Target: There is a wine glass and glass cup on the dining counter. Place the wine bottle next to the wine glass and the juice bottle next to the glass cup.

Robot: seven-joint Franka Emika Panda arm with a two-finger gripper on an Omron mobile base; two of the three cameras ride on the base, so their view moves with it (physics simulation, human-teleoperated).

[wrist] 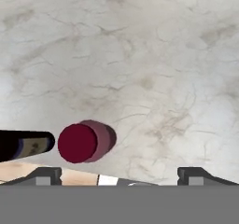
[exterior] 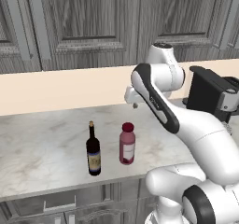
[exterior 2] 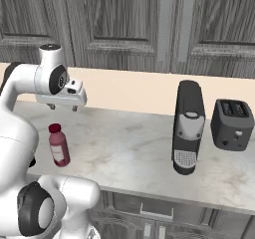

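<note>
Left base view: wine bottle and juice bottle stand upright, side by side but apart, near the front edge of a marbled stone counter. The wine bottle is the leftmost of the two. Gripper hangs above the counter, behind and a little right of the juice bottle, touching neither bottle.

Right base view: the juice bottle stands left of centre, partly beside the white arm. Gripper points down above it and holds nothing. A black coffee machine and a dark toaster stand further right; the left base view catches the coffee machine only partly, behind the arm.

Hand view: looking straight down. The juice bottle's dark red cap sits low and left; the wine bottle lies at the left edge. The two finger tips stand spread wide, nothing between them.

Wine glass and glass cup: cannot be located in these pictures.

Risks, as judgement:
- The cap sits off to one side of the open fingers, so a straight descent would likely miss or clip the juice bottle.
- The bottles stand close, so a finger passing between them could knock the wine bottle.
- Both stand near the counter edge; a topple could send one off.
</note>
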